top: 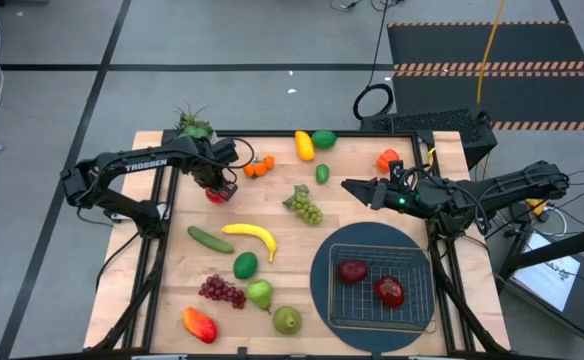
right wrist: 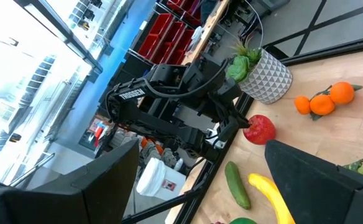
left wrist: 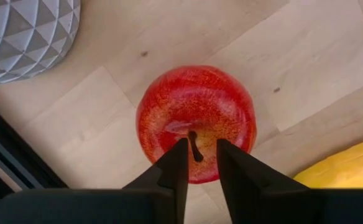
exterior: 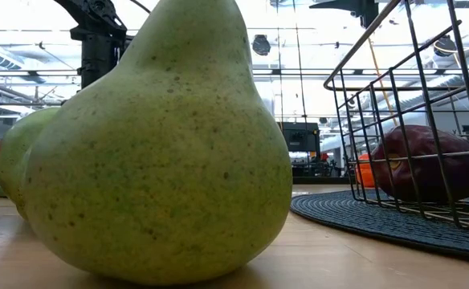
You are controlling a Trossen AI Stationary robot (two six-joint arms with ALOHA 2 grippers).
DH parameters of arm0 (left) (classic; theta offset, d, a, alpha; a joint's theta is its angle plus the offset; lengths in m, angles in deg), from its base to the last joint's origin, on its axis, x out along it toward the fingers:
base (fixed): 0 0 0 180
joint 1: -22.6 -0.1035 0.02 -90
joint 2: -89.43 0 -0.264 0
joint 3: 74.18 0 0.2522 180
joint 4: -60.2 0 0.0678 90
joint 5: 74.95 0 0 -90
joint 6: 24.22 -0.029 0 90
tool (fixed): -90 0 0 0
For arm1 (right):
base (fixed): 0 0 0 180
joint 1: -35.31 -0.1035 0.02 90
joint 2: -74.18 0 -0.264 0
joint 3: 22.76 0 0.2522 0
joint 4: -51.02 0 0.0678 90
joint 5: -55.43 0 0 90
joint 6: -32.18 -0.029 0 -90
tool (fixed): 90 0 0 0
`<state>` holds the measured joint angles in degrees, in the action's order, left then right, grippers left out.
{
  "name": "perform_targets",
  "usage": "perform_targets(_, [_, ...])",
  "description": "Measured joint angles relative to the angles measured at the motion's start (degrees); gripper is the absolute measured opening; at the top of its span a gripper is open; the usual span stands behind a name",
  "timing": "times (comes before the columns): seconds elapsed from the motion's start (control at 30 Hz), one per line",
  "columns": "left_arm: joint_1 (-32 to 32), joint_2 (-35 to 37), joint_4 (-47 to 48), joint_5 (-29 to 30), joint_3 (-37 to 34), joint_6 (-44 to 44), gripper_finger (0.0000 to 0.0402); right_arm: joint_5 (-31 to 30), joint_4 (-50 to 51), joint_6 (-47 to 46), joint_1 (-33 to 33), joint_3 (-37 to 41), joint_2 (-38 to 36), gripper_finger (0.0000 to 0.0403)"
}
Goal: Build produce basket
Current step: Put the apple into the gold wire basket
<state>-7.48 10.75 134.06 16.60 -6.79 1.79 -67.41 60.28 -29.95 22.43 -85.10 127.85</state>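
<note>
My left gripper (top: 217,186) points down over a red apple (top: 214,195) near the table's far left, by the potted plant (top: 194,125). In the left wrist view its fingers stand a narrow gap apart (left wrist: 197,158) above the apple (left wrist: 197,112), one on each side of the stem (left wrist: 194,144). My right gripper (top: 350,186) hangs open over the table's middle, holding nothing; its fingers are wide apart (right wrist: 201,149). The wire basket (top: 414,312) sits on the round dark blue mat (top: 320,285) and holds two dark red apples (top: 352,270) (top: 389,291). My left gripper comes at the apple from above, its fingertips (left wrist: 176,155) on either side of the stem at the apple's top (left wrist: 169,127). I cannot tell whether they touch the apple. The apple seems to rest on the table beneath the gripper (right wrist: 260,129).
Loose produce lies about: cucumber (top: 210,239), banana (top: 252,236), lime (top: 245,265), purple grapes (top: 222,291), two pears (top: 260,294) (top: 287,319), green grapes (top: 305,206), small oranges (top: 259,167). A pear (exterior: 162,144) fills the low view in front of the basket (exterior: 411,120).
</note>
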Motion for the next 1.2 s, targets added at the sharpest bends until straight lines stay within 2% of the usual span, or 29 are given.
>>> perform_targets(0.17, [0.0, 0.0, 0.8, 0.0, 0.0, -0.4, 0.0044, 0.0, 0.0, 0.2, 0.0, 0.0, 0.0, 0.0341])
perform_targets(0.53, [0.0, 0.0, 1.3, 0.0, 0.0, -1.9, 0.0036, 0.0, 0.0, 0.5, 0.0, 0.0, 0.0, 0.0341])
perform_targets(0.7, [0.0, 0.0, 0.9, 0.0, 0.0, -3.2, 0.0008, 0.0, 0.0, 0.5, 0.0, 0.0, 0.0, 0.0341])
perform_targets(0.9, [0.0, 0.0, -1.0, -0.1, 0.0, -3.4, 0.0004, 0.0, 0.0, 1.8, 0.0, 0.0, 0.0, 0.0341])
perform_targets(1.07, [0.3, 1.7, 0.1, -4.0, 0.3, -3.3, 0.0002, 0.0, 0.0, 3.4, 0.0, 0.0, 0.0, 0.0341])
perform_targets(1.2, [2.2, 5.7, 1.4, -6.0, 2.8, -3.2, 0.0001, 0.0, 0.1, 4.7, 0.0, 0.0, 0.0, 0.0341])
